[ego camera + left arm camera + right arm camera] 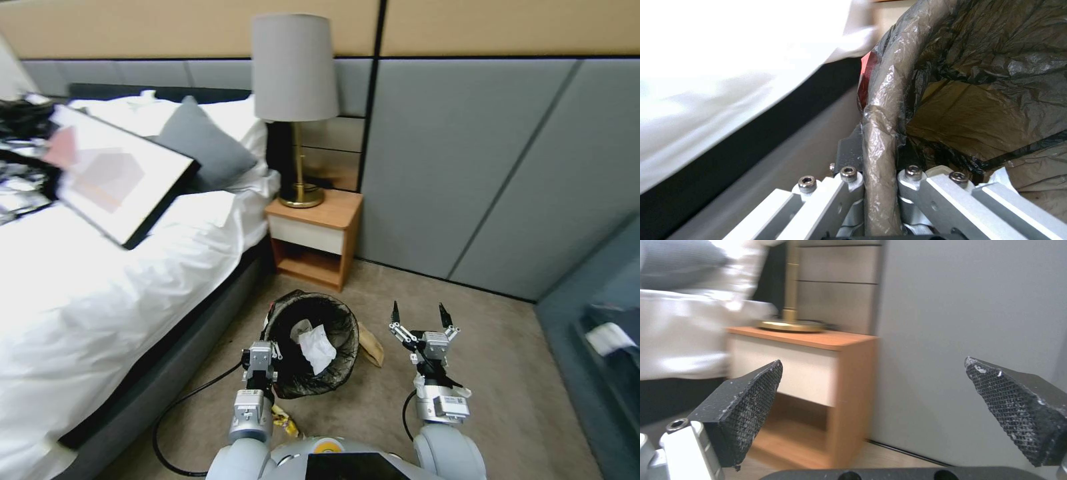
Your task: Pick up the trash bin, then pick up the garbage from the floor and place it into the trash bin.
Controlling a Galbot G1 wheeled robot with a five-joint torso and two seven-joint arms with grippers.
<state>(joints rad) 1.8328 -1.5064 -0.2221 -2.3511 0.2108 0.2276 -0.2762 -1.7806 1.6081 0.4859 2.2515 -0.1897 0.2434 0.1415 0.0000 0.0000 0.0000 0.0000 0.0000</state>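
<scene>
Trash bin (310, 343) is hanging at 12 o'clock, left gripper (261, 355) clamping its rim; tissue's inside. Right gripper (423, 319) is gaping, holding nothing; brown paper bag (371, 344) and yellow wrapper (285, 421) are waiting on the carpet (520, 373).

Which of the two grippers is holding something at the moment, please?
The left gripper is: its fingers are clamped on the liner-covered rim of the trash bin, beside the bed. The right gripper hangs open and empty above the carpet, to the bin's right.
</scene>
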